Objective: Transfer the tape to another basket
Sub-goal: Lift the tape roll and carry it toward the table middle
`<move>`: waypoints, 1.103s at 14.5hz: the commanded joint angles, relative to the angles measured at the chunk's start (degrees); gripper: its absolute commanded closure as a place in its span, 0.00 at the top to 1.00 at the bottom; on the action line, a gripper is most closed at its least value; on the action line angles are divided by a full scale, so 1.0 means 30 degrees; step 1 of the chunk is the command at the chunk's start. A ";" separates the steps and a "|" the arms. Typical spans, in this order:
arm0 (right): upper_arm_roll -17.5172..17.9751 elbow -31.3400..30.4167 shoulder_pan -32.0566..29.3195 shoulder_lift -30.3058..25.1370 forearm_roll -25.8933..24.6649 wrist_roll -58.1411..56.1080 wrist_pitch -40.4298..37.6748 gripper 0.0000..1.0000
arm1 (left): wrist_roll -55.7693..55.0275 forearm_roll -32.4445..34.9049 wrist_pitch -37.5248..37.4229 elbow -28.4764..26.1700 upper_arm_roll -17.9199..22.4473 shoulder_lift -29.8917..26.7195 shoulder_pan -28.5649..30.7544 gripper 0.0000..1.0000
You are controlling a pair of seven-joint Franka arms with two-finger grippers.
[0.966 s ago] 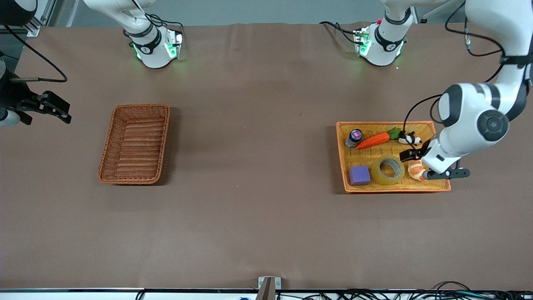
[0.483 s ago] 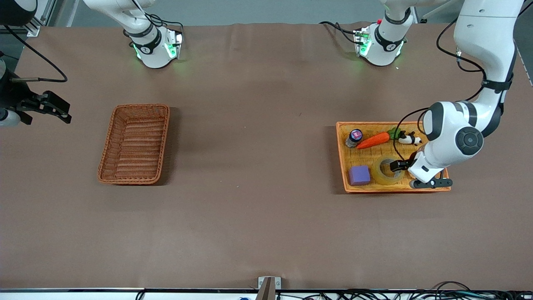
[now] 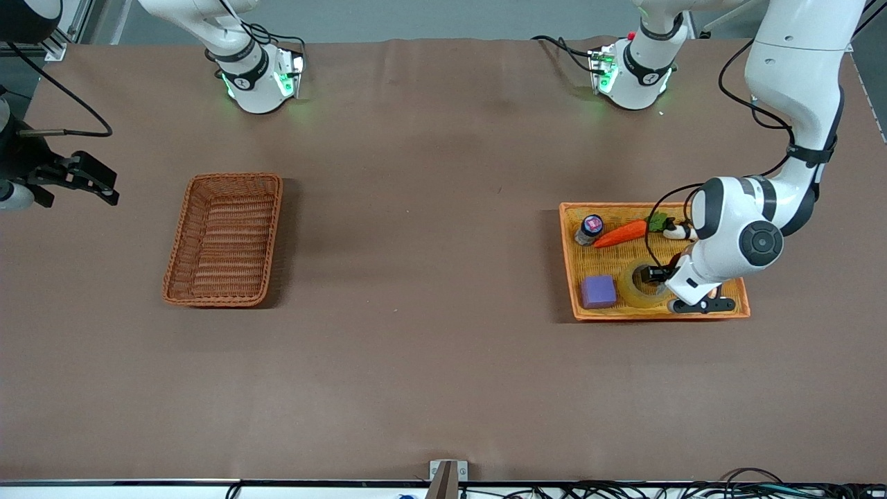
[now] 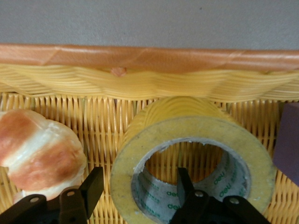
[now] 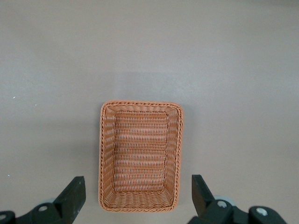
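The front view looks down from high across the table (image 3: 429, 346), facing both arm bases and taking in the whole top. The left wrist view sits low and very close, inside the tray (image 4: 140, 58), facing its rim; the tape (image 4: 191, 158) looks large in it. The right wrist view looks straight down from high above the basket (image 5: 140, 156). The front view shares both the tray (image 3: 651, 313) and the basket (image 3: 223, 239).
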 commanded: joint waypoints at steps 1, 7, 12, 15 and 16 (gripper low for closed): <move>-0.0005 -0.0148 -0.0080 -0.0122 0.0429 -0.0177 -0.0077 1.00 | 0.0177 0.0351 0.0228 -0.0149 -0.0046 -0.0012 0.0013 0.29; -0.0034 -0.0148 -0.0402 -0.0122 0.0429 -0.0177 -0.0195 1.00 | 0.0179 0.0380 -0.0709 0.0026 -0.0191 -0.1588 0.0042 0.00; -0.0034 -0.0119 -0.0402 -0.0151 0.0429 -0.0060 -0.0514 1.00 | -0.0289 0.0351 -0.5237 0.1603 -0.1623 -0.4317 0.0042 0.00; -0.0034 -0.0148 -0.0345 -0.0093 0.0458 -0.0176 -0.0547 1.00 | -0.1222 0.0380 -0.7767 0.3451 -0.3583 -0.3882 -0.0366 0.01; 0.0053 -0.0148 -0.0343 -0.0122 0.0429 -0.0177 -0.0517 1.00 | -0.1633 0.0380 -0.7770 0.3687 -0.4025 -0.3415 -0.0861 0.01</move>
